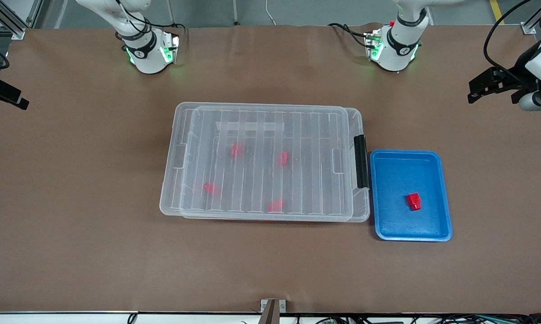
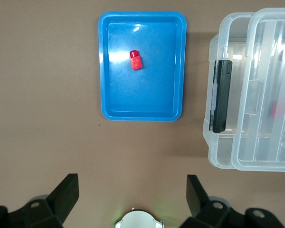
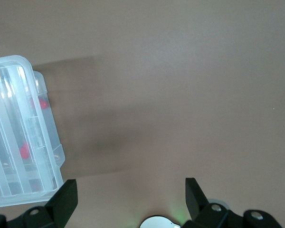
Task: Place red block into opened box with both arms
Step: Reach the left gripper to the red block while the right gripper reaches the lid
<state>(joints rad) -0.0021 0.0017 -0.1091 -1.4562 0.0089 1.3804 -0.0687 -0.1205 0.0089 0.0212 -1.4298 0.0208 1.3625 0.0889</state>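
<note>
Opening configuration, lid in place. The large shallow clear-plastic box [image 1: 263, 162] lies mid-tabletop [image 1: 72, 225], its ribbed translucent lid [image 1: 270, 135] resting on it slightly askew and the black latch bar [image 1: 361, 161] at the end toward the left arm. Several red pieces [image 1: 237, 149] show dimly through the lid; their exact form cannot be made out. The tiny bright-red stepped plastic block [image 1: 414, 201] sits in the small blue plastic tray [image 1: 445, 216], just beside the latch end. The left pincer [image 2: 133, 199] hangs high over bare tabletop near the tray, jaws spread wide and empty. The right pincer [image 3: 128, 199] waits over the tabletop off the box's other end, likewise wide and empty. The step in hand appears to be opening the box: release the latch squarely, lift the lid clear and hold it steady, so the other arm can put the block from the tray into the box.
</note>
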